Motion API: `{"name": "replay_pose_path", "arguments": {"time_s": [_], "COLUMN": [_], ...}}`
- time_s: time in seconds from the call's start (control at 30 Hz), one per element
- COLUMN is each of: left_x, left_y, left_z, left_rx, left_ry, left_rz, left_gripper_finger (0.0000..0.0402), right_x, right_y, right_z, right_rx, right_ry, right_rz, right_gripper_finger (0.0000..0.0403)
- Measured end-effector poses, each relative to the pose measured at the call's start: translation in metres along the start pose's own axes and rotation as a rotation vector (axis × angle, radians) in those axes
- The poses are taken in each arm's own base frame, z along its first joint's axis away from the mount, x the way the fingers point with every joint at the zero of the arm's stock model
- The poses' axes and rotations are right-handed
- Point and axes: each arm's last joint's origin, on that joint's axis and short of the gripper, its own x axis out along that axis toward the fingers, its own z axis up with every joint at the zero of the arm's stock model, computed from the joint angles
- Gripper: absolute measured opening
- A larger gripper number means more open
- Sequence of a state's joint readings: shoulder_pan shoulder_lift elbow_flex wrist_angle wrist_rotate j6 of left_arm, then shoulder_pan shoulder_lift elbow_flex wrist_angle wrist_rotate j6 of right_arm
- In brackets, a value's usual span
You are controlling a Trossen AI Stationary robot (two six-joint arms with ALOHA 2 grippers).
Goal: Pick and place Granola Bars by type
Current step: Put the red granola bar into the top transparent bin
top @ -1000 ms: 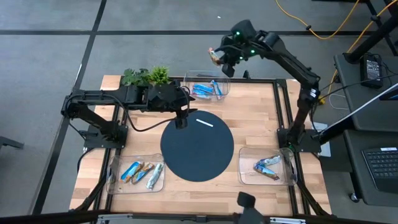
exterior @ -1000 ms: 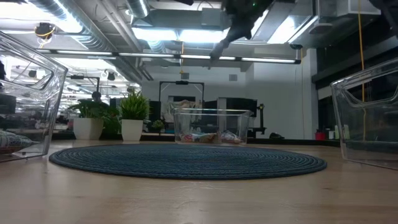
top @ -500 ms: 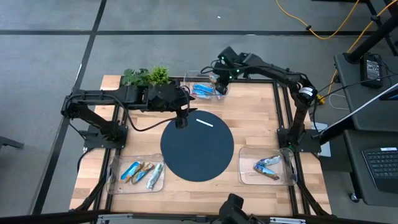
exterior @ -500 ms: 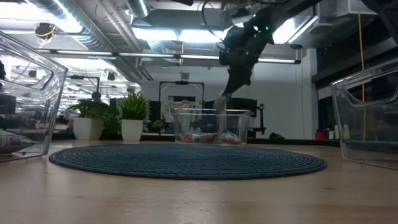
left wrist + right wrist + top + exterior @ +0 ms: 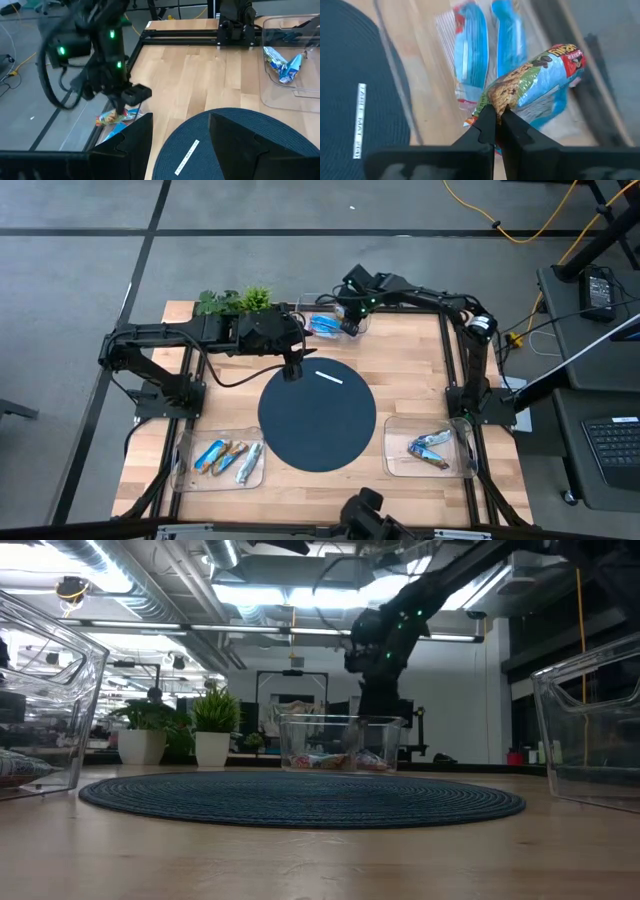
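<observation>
While the right arm is reaching across the wooden table (image 5: 410, 380) to the clear bin at the far edge (image 5: 358, 328), the right gripper (image 5: 495, 117) is clamping one end of a red-orange-and-blue granola bar (image 5: 535, 82), fingers pinched tight on the wrapper. That bar is hanging inside the far bin, directly above the two blue bars (image 5: 485, 55) lying there; its long axis is running obliquely across theirs, so judged from this, the release only needs the fingers to part.

The round dark mat (image 5: 317, 415) is carrying only a thin white strip (image 5: 329, 377). The left gripper (image 5: 291, 373) is idling over the mat's far edge, fingers spread apart, holding nothing.

Count: the near-left bin (image 5: 220, 457) is holding three bars, the near-right bin (image 5: 430, 446) about two.
</observation>
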State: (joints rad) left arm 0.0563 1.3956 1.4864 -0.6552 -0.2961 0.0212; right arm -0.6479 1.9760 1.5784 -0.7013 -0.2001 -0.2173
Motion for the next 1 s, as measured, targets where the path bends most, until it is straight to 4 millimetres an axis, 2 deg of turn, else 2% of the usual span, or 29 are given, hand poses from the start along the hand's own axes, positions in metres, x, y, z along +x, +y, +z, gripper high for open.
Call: {"name": "replay_pose_path", "arguments": {"time_s": [0.1, 0.2, 0.8, 0.9, 1.0], "left_x": [0.000, 0.000, 0.000, 0.000, 0.000], "left_y": [0.000, 0.000, 0.000, 0.000, 0.000], "left_z": [0.000, 0.000, 0.000, 0.000, 0.000], "left_rx": [0.000, -0.003, -0.008, -0.008, -0.008], "left_ry": [0.000, 0.000, 0.000, 0.000, 0.000], "left_rz": [0.000, 0.000, -0.001, -0.002, -0.002], "left_gripper_finger": [0.0184, 0.0184, 0.0184, 0.0184, 0.0184], "right_x": [0.015, 0.019, 0.021, 0.019, 0.011], "right_y": [-0.002, -0.003, -0.004, -0.003, -0.003], "right_z": [-0.003, -0.004, -0.002, -0.002, 0.003], "right_rx": [0.006, 0.011, 0.006, 0.009, 0.009], "right_ry": [0.032, 0.040, 0.020, 0.035, 0.042], "right_rz": [0.008, 0.011, 0.008, 0.011, 0.013], "right_gripper_finger": [0.0014, 0.0014, 0.0017, 0.0042, 0.0090]}}
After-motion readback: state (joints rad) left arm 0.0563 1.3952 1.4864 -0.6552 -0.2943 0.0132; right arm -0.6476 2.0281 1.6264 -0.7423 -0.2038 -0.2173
